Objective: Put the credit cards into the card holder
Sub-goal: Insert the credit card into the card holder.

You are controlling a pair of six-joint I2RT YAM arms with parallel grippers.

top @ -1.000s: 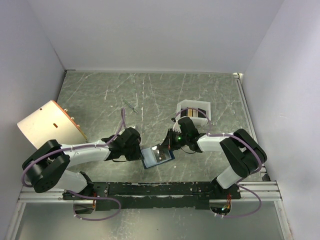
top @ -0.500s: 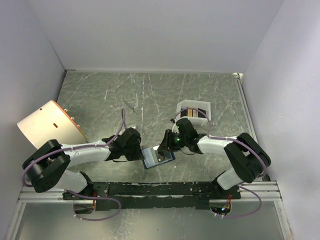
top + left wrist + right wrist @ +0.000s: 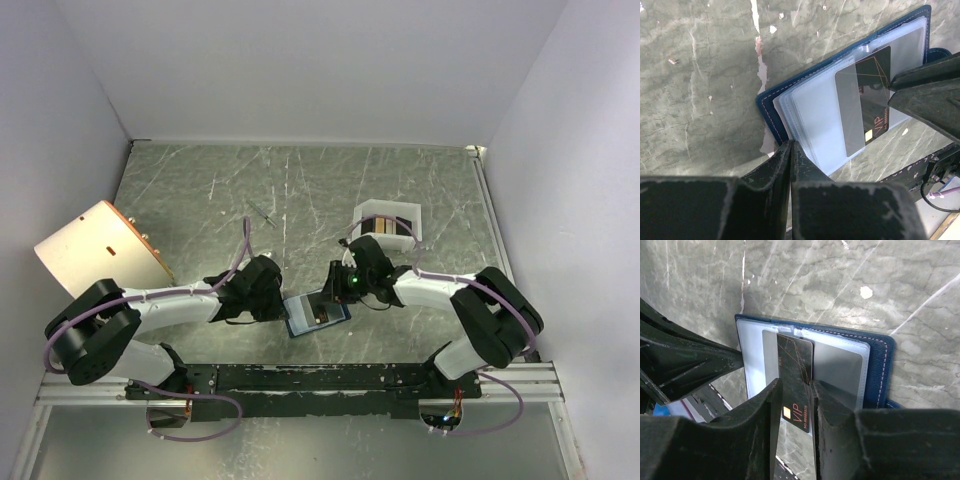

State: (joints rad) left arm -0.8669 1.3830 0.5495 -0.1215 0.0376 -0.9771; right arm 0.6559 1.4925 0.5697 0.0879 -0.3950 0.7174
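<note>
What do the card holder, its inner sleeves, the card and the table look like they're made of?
Card holder: dark blue leather or faux leather, matte, grained, with pale stitching along the edge. Sleeves: clear, slightly frosted soft plastic; the card shows through. Card: glossy black, gold print, probably plastic. Table: green marble-look surface, scuffed; real stone or laminate unclear.

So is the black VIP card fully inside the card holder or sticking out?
Partly in: one end of the black card sits under a clear sleeve of the card holder; its VIP end lies bare.
</note>
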